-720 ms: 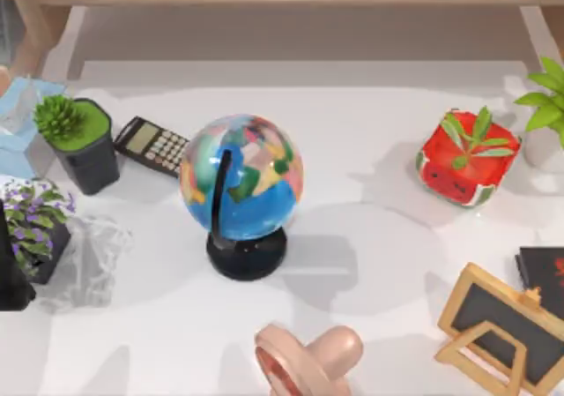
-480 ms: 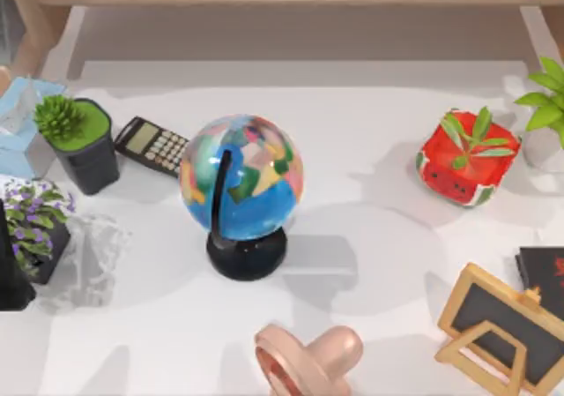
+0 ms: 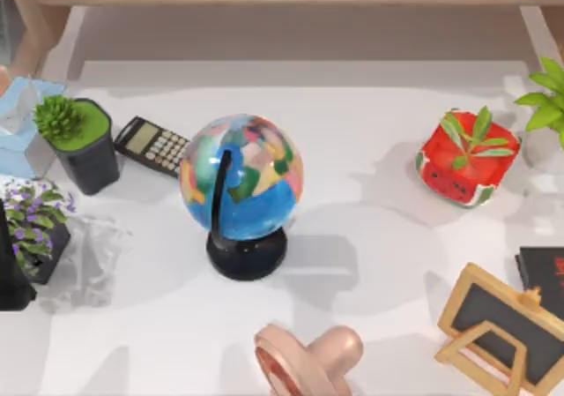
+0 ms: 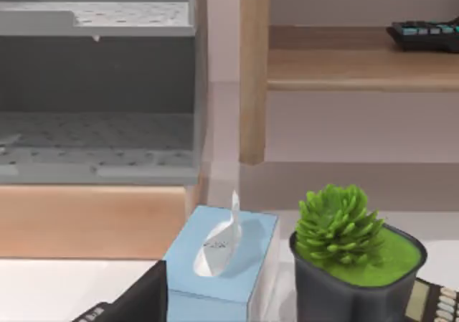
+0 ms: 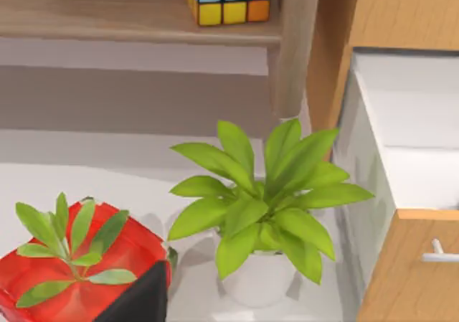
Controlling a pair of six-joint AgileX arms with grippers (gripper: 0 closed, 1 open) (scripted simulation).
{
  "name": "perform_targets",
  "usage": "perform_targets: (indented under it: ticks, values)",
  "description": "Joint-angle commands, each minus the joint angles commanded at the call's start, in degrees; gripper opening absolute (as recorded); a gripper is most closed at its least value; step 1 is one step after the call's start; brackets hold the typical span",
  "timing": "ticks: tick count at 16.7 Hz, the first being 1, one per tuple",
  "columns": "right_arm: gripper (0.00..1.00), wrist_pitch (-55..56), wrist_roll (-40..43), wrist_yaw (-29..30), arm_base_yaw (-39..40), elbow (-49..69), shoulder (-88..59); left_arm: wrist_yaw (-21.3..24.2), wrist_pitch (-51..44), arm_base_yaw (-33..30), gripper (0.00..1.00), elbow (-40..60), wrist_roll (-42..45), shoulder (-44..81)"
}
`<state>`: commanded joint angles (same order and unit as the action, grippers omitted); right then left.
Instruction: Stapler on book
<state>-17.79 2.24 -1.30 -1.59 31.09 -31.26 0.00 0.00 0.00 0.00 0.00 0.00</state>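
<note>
The book is a flat black slab with a red mark. It lies at the table's right edge, just behind the wooden-framed chalkboard. The stapler is out of view. A dark part of my left gripper shows low in the left wrist view, facing a blue tissue box and a succulent pot. A dark part of my right gripper shows in the right wrist view, close to the red cube planter and a leafy plant in a white pot.
A globe on a black stand is mid-table, with a calculator to its left. A pink round object sits at the front edge. A purple flower pot and an unidentified black shape are at the left edge.
Soft shadows on the table have shifted slightly near the left and right edges. No object has moved.
</note>
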Motion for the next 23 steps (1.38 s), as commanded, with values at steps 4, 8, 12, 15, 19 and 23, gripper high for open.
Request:
perform_targets:
  ticks: [4,8,12,15,19,23]
  values:
    - [1.0,-13.9,2.7,0.9,-2.8,25.5,-26.7,0.0,0.0,0.0,1.0,0.0,0.0,0.0]
    - [1.0,-29.0,4.8,1.7,-6.4,49.3,-53.0,0.0,0.0,0.0,1.0,0.0,0.0,0.0]
    - [1.0,-43.3,5.6,1.9,-10.9,72.1,-77.5,0.0,0.0,0.0,1.0,0.0,0.0,0.0]
    - [1.0,-52.0,4.8,2.0,-15.5,88.2,-92.5,0.0,0.0,0.0,1.0,0.0,0.0,0.0]
    - [1.0,-60.0,2.6,1.8,-19.7,105.1,-107.9,0.0,0.0,0.0,1.0,0.0,0.0,0.0]
    - [1.0,-63.7,0.5,1.5,-19.6,114.5,-116.8,0.0,0.0,0.0,1.0,0.0,0.0,0.0]
